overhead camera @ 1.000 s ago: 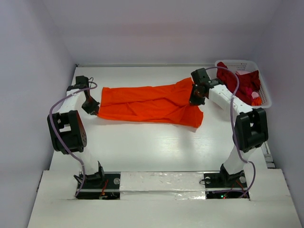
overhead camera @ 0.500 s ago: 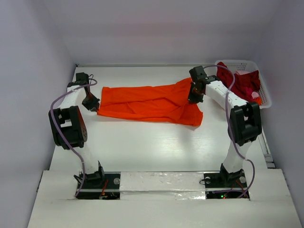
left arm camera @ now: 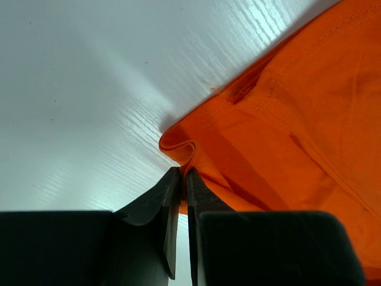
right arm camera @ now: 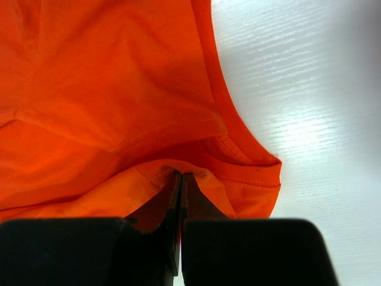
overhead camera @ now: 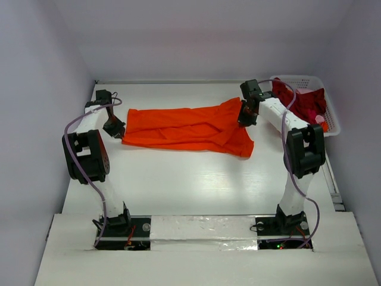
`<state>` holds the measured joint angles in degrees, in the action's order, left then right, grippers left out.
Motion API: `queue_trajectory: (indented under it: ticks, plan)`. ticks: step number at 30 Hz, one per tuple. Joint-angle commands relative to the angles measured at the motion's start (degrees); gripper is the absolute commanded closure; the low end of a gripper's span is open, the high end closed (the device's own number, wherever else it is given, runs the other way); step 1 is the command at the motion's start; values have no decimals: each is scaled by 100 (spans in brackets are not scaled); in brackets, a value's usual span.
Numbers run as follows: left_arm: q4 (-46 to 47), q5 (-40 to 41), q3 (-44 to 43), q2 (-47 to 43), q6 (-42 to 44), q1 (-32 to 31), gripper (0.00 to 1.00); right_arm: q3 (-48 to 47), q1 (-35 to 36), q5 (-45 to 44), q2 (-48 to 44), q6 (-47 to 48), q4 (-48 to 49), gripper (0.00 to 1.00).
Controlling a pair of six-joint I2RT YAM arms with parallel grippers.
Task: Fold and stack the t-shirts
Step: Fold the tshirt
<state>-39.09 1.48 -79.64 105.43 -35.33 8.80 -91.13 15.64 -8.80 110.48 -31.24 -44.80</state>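
Bright orange t-shirt (overhead camera: pixel 187 128) lies spread in a long, rumpled band.

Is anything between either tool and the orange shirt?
Nothing visible. The left tool pinches the shirt at its left edge, the right tool at its right end; the basket sits apart, far right.

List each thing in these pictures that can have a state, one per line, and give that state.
orange t-shirt: folded into a long band, lying on the table, pinched at both ends
left claw: shut on one end of the orange t-shirt
right claw: shut on the other end
dark red t-shirts: crumpled, unfolded, in the basket
basket: upright, holding shirts
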Motion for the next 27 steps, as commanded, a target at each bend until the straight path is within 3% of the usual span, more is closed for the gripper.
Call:
queue_trajectory:
  ticks: [1, 27]
  plan:
    - [-116, -59, -315, 4, -79, 52, 94, -352, -70, -69, 44, 101, -47, 100]
    - [-231, -297, -966, 417, -149, 52, 94, -1055, -298, -166, 527, 101, -240, 100]
